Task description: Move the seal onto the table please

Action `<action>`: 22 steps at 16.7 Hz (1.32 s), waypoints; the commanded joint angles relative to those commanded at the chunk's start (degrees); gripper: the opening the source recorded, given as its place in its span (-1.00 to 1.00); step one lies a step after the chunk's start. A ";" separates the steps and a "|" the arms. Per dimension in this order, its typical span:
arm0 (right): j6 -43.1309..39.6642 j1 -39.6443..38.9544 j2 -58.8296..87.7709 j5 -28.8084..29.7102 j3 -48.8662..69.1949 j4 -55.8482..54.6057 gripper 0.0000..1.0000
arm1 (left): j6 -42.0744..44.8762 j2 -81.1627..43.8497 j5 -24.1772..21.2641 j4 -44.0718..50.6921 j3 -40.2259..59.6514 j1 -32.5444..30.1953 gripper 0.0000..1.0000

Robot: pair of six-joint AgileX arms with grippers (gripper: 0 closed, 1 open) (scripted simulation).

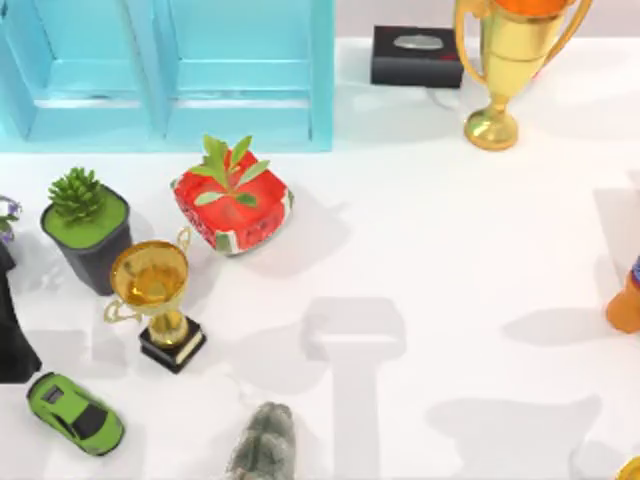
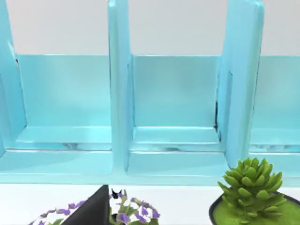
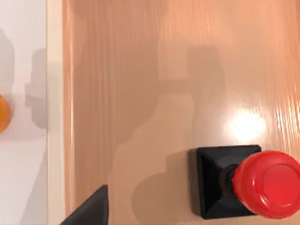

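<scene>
The seal (image 3: 243,183), a glossy red knob on a black square base, stands upright on a light wooden board (image 3: 140,70) in the right wrist view. A dark part of my right gripper (image 3: 89,211) shows at the picture's edge, apart from the seal and with nothing touching it. The board's pale rim borders the white table (image 3: 23,164). In the top view the table (image 1: 450,250) spreads wide and white. My left arm (image 1: 15,320) is parked at the table's left edge, and a dark part of its gripper (image 2: 89,212) faces the blue cabinet.
A light blue cabinet (image 1: 170,70) stands at the back left, with a black box (image 1: 415,55) and a large gold trophy (image 1: 505,70) at the back right. On the left are a red plant pot (image 1: 232,205), a succulent (image 1: 85,230), a small trophy (image 1: 160,300), a green car (image 1: 75,412) and a gray animal figure (image 1: 262,445). An orange object (image 1: 625,300) sits at the right edge.
</scene>
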State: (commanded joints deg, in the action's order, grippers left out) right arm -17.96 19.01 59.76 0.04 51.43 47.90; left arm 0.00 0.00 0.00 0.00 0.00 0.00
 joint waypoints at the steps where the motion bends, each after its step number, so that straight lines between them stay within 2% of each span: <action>1: -1.53 1.52 5.32 -0.02 4.33 3.96 1.00 | 0.00 0.00 0.00 0.00 0.00 0.00 1.00; 6: -7.92 7.71 27.09 -0.11 22.38 20.63 1.00 | 0.00 0.00 0.00 0.00 0.00 0.00 1.00; 11: -10.82 10.42 36.11 -0.18 30.00 27.74 1.00 | 0.00 0.00 0.00 0.00 0.00 0.00 1.00; 17: -10.68 10.20 36.22 -0.17 29.00 26.71 1.00 | 0.00 0.00 0.00 0.00 0.00 0.00 1.00; 22: -10.52 10.14 38.55 -0.17 19.51 14.29 1.00 | 0.00 0.00 0.00 0.00 0.00 0.00 1.00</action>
State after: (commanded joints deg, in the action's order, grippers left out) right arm -28.48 29.16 98.31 -0.13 70.94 62.19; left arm 0.00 0.00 0.00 0.00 0.00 0.00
